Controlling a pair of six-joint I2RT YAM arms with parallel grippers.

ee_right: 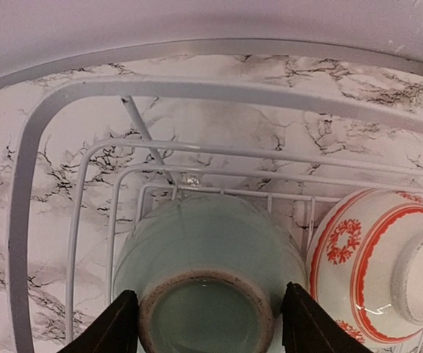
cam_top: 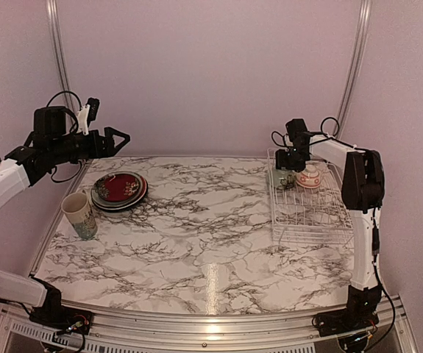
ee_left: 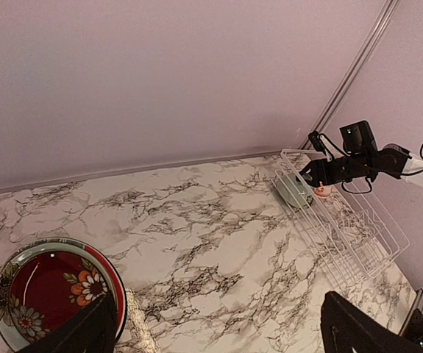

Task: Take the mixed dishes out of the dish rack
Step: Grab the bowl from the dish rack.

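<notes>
The white wire dish rack [cam_top: 310,213] stands at the right of the table. In its far left corner a pale green dish [ee_right: 207,272] lies upside down, foot ring up, with the orange-red-and-white patterned bowl [ee_right: 377,261] upturned just to its right. My right gripper [ee_right: 207,327] is open right over the green dish, one finger [ee_right: 112,327] on each side of it. A stack of plates [cam_top: 119,190], dark red flowered one on top, and the cream mug [cam_top: 80,215] stand on the table at the left. My left gripper [cam_top: 119,140] is open and empty, high above the plates.
The rack's thick rim [ee_right: 196,92] and thin wires close in on the green dish on its far and left sides. The rest of the rack [ee_left: 358,243] holds no dishes. Pale walls close off the table at the back and both sides.
</notes>
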